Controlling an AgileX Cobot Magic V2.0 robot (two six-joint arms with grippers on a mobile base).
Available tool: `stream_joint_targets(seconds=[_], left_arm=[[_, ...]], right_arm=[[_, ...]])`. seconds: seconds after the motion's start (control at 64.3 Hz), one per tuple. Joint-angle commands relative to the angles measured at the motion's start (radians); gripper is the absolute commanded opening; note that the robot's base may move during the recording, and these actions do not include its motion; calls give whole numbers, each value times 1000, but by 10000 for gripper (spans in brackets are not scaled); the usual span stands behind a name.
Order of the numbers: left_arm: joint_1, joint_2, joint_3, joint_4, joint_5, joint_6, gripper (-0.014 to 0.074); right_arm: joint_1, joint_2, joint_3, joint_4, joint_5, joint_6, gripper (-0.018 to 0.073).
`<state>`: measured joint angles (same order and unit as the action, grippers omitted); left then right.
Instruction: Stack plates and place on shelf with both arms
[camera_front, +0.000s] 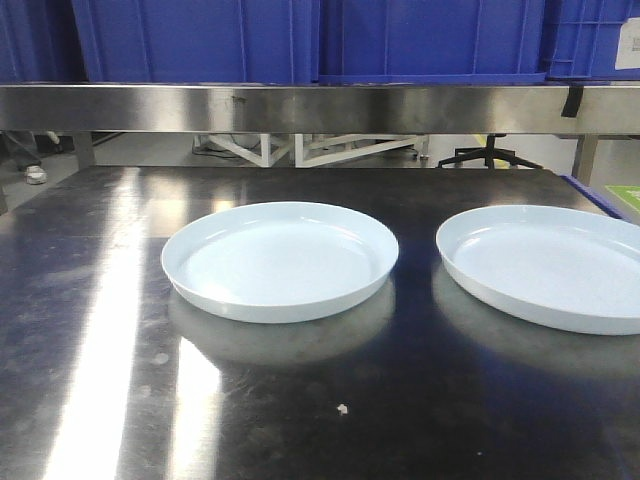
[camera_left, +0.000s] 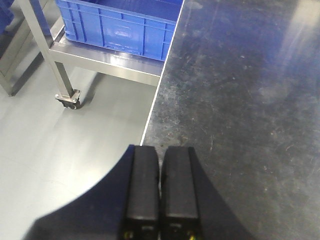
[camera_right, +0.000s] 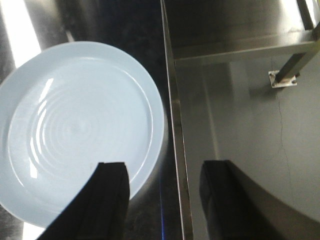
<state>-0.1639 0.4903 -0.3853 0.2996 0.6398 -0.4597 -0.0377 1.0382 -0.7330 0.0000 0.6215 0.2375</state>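
The left gripper (camera_left: 160, 192), its jaws pressed together on nothing, hangs over the left edge of the dark table (camera_front: 80, 330), with no plate in its view. The left plate (camera_front: 280, 262) and the right plate (camera_front: 545, 268) sit side by side, apart and unstacked. Both look stiff, glossy and slippery, and probably breakable; the low upturned rim seems the place to pinch. The right gripper (camera_right: 167, 200), jaws spread wide, hovers over the right plate's rim beside the table edge. Blue crates (camera_front: 300, 40) crowd the shelf (camera_front: 300, 108) behind, which may leave little room.
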Motion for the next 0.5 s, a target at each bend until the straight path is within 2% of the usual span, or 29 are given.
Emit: stream_joint_targets(seconds=[0.0, 0.28, 0.482], left_arm=[[4, 2, -26, 14, -58, -9, 98], [4, 2, -26, 14, -58, -9, 98], [4, 2, -26, 14, -58, -9, 98]], right_arm=[[-1, 16, -35, 0, -47, -8, 446], [-1, 76, -35, 0, -53, -8, 446], [-1, 111, -44, 0, -119, -8, 446]])
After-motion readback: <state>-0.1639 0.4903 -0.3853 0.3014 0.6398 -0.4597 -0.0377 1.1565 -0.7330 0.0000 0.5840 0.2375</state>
